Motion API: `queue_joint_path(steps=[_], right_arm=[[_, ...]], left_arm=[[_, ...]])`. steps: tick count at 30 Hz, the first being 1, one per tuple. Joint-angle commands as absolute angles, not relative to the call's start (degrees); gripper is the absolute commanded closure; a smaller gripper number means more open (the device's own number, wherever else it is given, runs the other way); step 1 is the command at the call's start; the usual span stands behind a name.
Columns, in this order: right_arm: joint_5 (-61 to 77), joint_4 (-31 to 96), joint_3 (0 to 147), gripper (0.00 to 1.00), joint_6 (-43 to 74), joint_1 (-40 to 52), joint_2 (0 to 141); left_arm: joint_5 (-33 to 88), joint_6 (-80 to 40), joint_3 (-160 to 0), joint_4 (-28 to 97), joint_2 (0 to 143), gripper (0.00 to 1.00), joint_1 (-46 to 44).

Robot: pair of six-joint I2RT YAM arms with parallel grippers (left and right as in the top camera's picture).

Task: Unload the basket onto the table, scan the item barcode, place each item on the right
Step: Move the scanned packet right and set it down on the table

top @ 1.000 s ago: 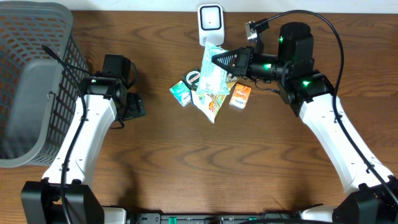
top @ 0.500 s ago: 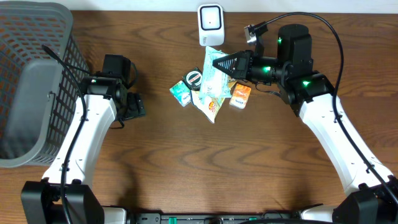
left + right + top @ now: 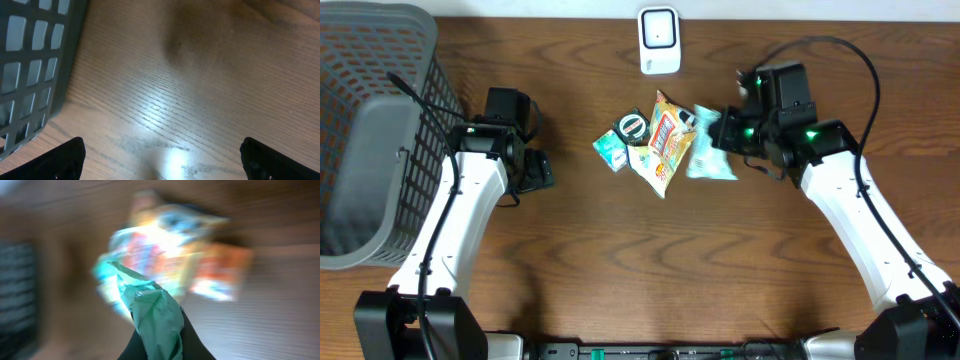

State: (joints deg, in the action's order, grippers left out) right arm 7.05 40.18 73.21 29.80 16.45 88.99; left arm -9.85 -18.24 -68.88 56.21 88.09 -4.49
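My right gripper (image 3: 722,134) is shut on a pale green packet (image 3: 708,158), which hangs just right of the pile of items in the overhead view. In the blurred right wrist view the packet (image 3: 156,314) stands pinched between the dark fingers of that gripper (image 3: 160,342). The white scanner (image 3: 660,41) stands at the table's back edge, well apart from the packet. My left gripper (image 3: 536,170) rests open over bare wood to the left, and its wrist view shows the fingertips (image 3: 60,159) set wide with nothing between them.
The pile holds a yellow-orange snack bag (image 3: 666,146), a small green box (image 3: 610,150) and a round tin (image 3: 632,125). A blurred orange box (image 3: 224,276) shows behind the packet. A grey mesh basket (image 3: 370,130) fills the far left, its wall (image 3: 35,65) close to my left gripper.
The right arm has swung from in front of the scanner back and to the right, carrying the green packet and uncovering the snack bag. The left arm has not moved.
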Motion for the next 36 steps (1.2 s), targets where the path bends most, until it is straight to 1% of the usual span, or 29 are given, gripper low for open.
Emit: queue_joint_path(steps=[1, 4, 10, 13, 16, 19, 21, 23, 26, 29, 32, 34, 35, 36], right_arm=[[-31.29, 44.86, 72.12, 0.99, 26.46, 16.53, 89.30], [-41.47, 46.83, 69.56, 0.99, 26.50, 16.36, 91.02], [-51.99, 45.21, 65.08, 0.99, 26.48, 14.61, 98.80], [-54.08, 45.01, 65.12, 0.99, 25.54, 14.28, 104.20], [-50.28, 45.25, 65.12, 0.92, 25.58, 14.35, 108.68], [-43.62, 45.30, 65.12, 0.82, 25.61, 14.44, 109.73], [-39.90, 45.28, 65.17, 0.77, 25.61, 14.76, 109.71], [-35.77, 45.89, 65.76, 0.56, 25.61, 15.38, 109.60], [-31.57, 49.98, 68.45, 0.54, 25.61, 15.81, 109.30], [-28.93, 56.49, 74.72, 0.53, 25.63, 16.25, 108.77], [-27.79, 61.93, 81.08, 0.44, 25.63, 16.16, 108.18], [-27.90, 63.51, 84.84, 0.16, 24.40, 15.75, 107.61], [-27.90, 63.51, 85.49, 0.09, 22.83, 15.62, 107.57], [-27.90, 63.55, 85.97, 0.05, 20.84, 15.38, 107.46]], left_arm=[[-11.00, -18.98, -68.55, 56.31, 88.09, 0.02, -4.29], [-11.00, -18.98, -68.55, 56.31, 88.07, 0.02, -4.29], [-11.00, -18.98, -68.55, 56.31, 88.09, 0.02, -4.29], [-11.00, -18.98, -68.55, 56.34, 88.09, 0.02, -4.29], [-11.00, -18.98, -68.55, 56.34, 88.07, 0.02, -4.29], [-11.00, -18.98, -68.55, 56.31, 88.09, 0.02, -4.29], [-11.00, -18.98, -68.55, 56.34, 88.09, 0.02, -4.29], [-11.00, -18.98, -68.55, 56.34, 88.07, 0.02, -4.29], [-11.00, -18.98, -68.55, 56.34, 88.09, 0.02, -4.29], [-11.00, -18.98, -68.55, 56.34, 88.07, 0.02, -4.29], [-11.00, -18.98, -68.55, 56.34, 88.07, 0.02, -4.29], [-11.00, -18.98, -68.55, 56.34, 88.07, 0.02, -4.29], [-11.00, -18.98, -68.55, 56.34, 88.09, 0.02, -4.29], [-11.00, -18.98, -68.55, 56.31, 88.09, 0.03, -4.29]])
